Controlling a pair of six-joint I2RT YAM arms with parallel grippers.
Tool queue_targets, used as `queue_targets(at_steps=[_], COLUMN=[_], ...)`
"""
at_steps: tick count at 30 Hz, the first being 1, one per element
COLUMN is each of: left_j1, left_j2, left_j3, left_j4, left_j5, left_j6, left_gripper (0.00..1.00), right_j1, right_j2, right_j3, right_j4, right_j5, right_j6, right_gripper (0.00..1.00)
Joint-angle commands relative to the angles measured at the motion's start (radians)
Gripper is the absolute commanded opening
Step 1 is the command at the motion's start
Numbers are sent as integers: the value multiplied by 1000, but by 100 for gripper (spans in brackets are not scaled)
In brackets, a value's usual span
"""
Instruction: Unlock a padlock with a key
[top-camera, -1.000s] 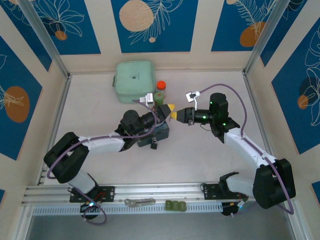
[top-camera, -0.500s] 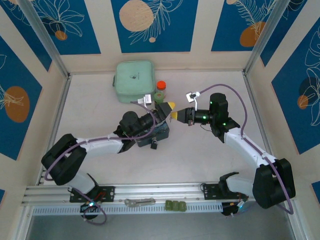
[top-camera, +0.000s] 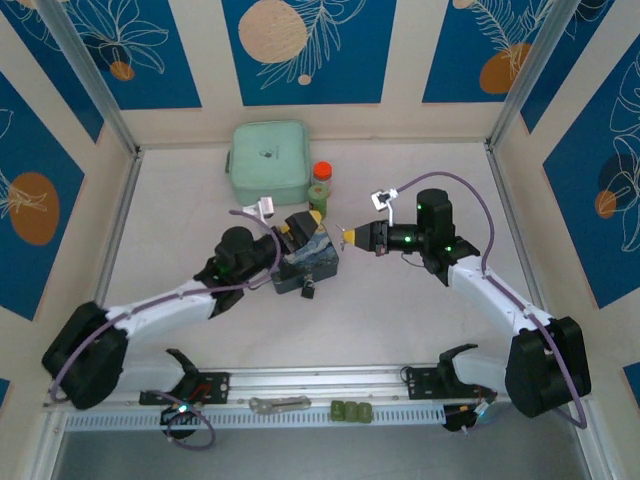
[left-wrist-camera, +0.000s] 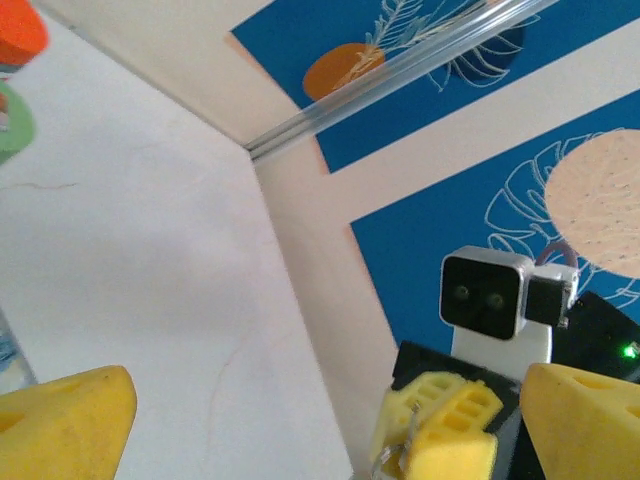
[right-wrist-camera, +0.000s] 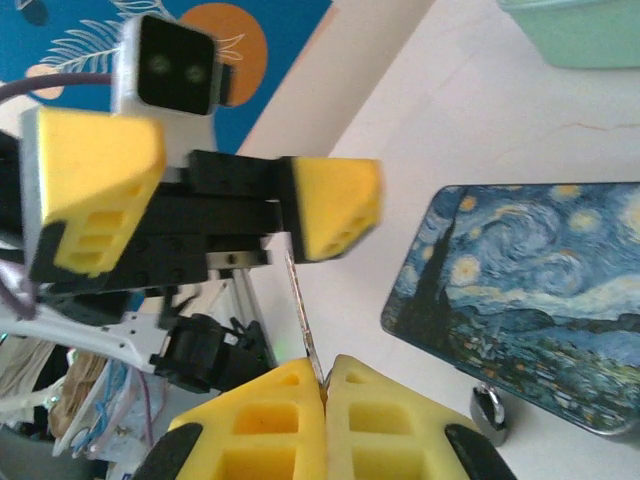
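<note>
Silvery metal, thin and pale, marked the key (right-wrist-camera: 300, 300). It was clamped between the fully closed yellow pads of the right gripper (right-wrist-camera: 325, 385), with its blade projecting toward the left gripper (right-wrist-camera: 215, 200). The left gripper's jaws were spread wide and nothing was held in them. The blade was clear of its fingers, with a visible gap between them. The padlock (top-camera: 310, 290) was found on the table (top-camera: 400, 320), just beside the near edge of the blue painted box (top-camera: 318, 262). It was apart from both grippers and gripped by neither.

The following risks were judged:

- **Dropped key:** If the key were released before the left jaws had been closed on it, it could be dropped onto the box or the table.
- **Poor grip:** If the thin blade were gripped off-centre, the key could be twisted or allowed to slip.
- **Loose padlock:** As the padlock was unrestrained, it could be pushed away when insertion was attempted.
</note>
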Motion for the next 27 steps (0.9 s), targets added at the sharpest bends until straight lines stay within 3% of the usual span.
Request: queue_targets(at_steps=[1,5,9,14,20,23,27], left_j1=[-10,-34,-82,-146,-157,-162,-171], left_j2=[-142,-252,-274,-190,-31,48,107], left_j3=[-2,-8,-51,-75,-44,-19,4], left_j4=[-400,-687,-794,-765,-679,-655,-651], left_j5=[-59,-91,-102,-111,-86,-80,-149], left_j6=[192,265,274,287,281,257,233], left_gripper=[94,89,79,69,61,50,46], right_j1=[11,27,47,58,63,62,63], right_j2=[-3,22,37,29,24,25,24], right_j3=[-7,0,-5,-1,3,6,3], right_j4=[-123,-192,-195,-207,-215,-215,-212], right_j5=[105,193,211,230,240,240,244], right_j6=[-53,-62,-47,-42,-40,-40,-43], right_gripper=[0,0,0,0,0,0,0])
